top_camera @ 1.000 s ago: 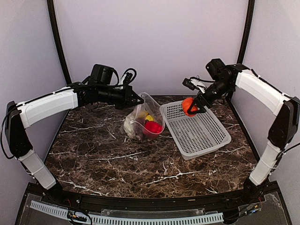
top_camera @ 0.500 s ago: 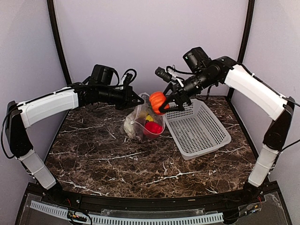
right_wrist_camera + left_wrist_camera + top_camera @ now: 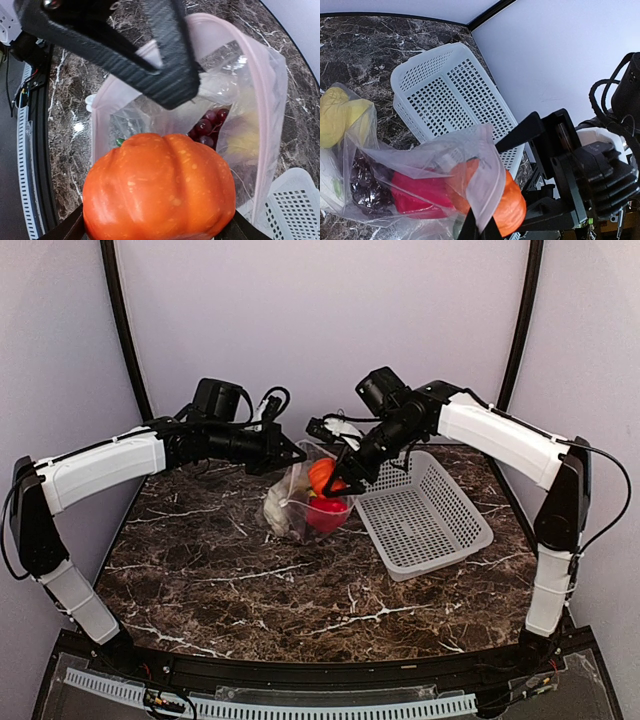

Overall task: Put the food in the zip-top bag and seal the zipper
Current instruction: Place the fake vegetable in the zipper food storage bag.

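Observation:
The clear zip-top bag [image 3: 297,495] stands open at the table's middle back. My left gripper [image 3: 294,454] is shut on its upper edge [image 3: 485,210] and holds the mouth up. Inside lie the white cauliflower [image 3: 274,508], yellow pieces [image 3: 340,117], dark grapes [image 3: 207,125] and the red pepper [image 3: 328,512]. My right gripper [image 3: 335,478] is shut on the orange pumpkin [image 3: 160,187] and holds it in the bag's mouth, partly behind the plastic [image 3: 492,192]. The pinkish zipper [image 3: 272,100] rims the opening.
The white perforated basket [image 3: 425,515] sits right of the bag, with no food showing in it. Dark marble table [image 3: 250,590] extends toward the front. Purple walls and black frame posts enclose the back and sides.
My right gripper has carried the pumpkin left from above the basket and down into the bag's mouth. The left arm and the bag have stayed in place.

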